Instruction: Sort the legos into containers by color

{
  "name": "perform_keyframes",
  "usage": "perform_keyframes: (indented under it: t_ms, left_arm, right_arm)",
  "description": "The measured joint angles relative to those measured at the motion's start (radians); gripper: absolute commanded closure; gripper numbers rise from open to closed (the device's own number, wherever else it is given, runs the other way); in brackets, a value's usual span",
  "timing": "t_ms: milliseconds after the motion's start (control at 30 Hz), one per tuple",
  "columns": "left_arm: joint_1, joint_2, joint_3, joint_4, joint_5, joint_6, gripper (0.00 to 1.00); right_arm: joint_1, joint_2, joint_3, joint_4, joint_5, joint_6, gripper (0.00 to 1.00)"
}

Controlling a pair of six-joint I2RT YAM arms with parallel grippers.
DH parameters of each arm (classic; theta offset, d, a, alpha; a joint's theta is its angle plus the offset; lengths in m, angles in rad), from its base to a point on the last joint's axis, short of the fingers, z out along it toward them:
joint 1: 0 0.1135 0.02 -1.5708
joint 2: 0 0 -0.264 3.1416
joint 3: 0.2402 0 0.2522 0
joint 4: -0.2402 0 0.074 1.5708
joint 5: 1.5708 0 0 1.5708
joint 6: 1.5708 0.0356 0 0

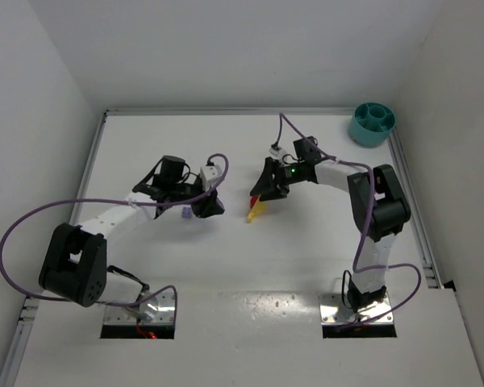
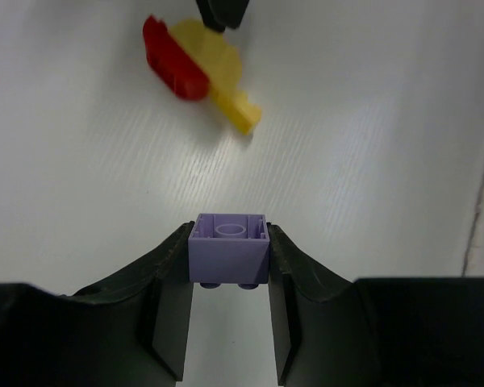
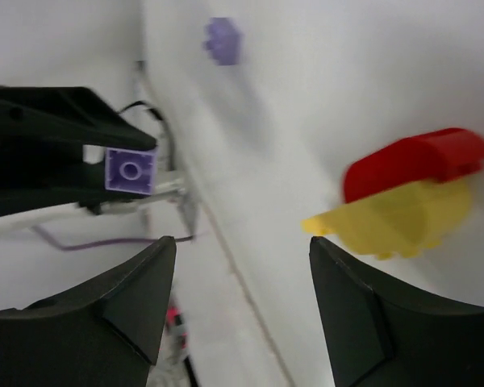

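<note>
At the left, the left gripper [image 1: 210, 206] is closed on a purple lego [image 2: 229, 248], which sits tight between its two fingers. A second purple lego [image 3: 223, 39] lies loose on the table [image 1: 145, 145], near this gripper. In the middle, a red lego [image 2: 174, 58] and a yellow lego [image 2: 218, 72] lie touching each other. The right gripper [image 3: 242, 246] stands just beside them, its fingers wide apart and holding nothing. The teal bowl [image 1: 369, 137] is in the far right corner, well apart from all the legos

Red lego [image 3: 415, 161] and yellow lego [image 3: 395, 222] blurred (right wrist view).
</note>
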Motion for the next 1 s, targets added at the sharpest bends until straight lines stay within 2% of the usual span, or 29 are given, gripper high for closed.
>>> perform_keyframes:
  t_ms: [100,200,300,467,633,867,1000]
  left_arm:
    - [0.014,0.000,0.041,0.026,0.085,-0.070,0.67]
    - [0.016,0.000,0.063,0.083,0.133,-0.147,0.65]
    - [0.015,0.000,0.064,0.164,0.156,-0.241,0.63]
    - [0.001,0.004,0.088,0.252,0.166,-0.341,0.62]
    - [-0.016,0.011,0.100,0.300,0.169,-0.389,0.60]
    - [-0.043,0.024,0.100,0.339,0.162,-0.417,0.57]
    - [-0.046,0.031,0.100,0.351,0.162,-0.422,0.56]
  right_arm:
    - [0.008,0.000,-0.038,0.154,-0.136,0.160,0.33]
    - [0.023,0.003,-0.101,0.413,-0.232,0.381,0.33]
    - [0.043,0.015,-0.137,0.626,-0.290,0.578,0.34]
    - [0.080,0.054,-0.139,0.879,-0.343,0.808,0.32]
    - [0.090,0.063,-0.139,0.989,-0.370,0.928,0.26]
    - [0.098,0.066,-0.138,1.101,-0.389,1.056,0.26]
    - [0.104,0.079,-0.138,1.199,-0.391,1.147,0.38]
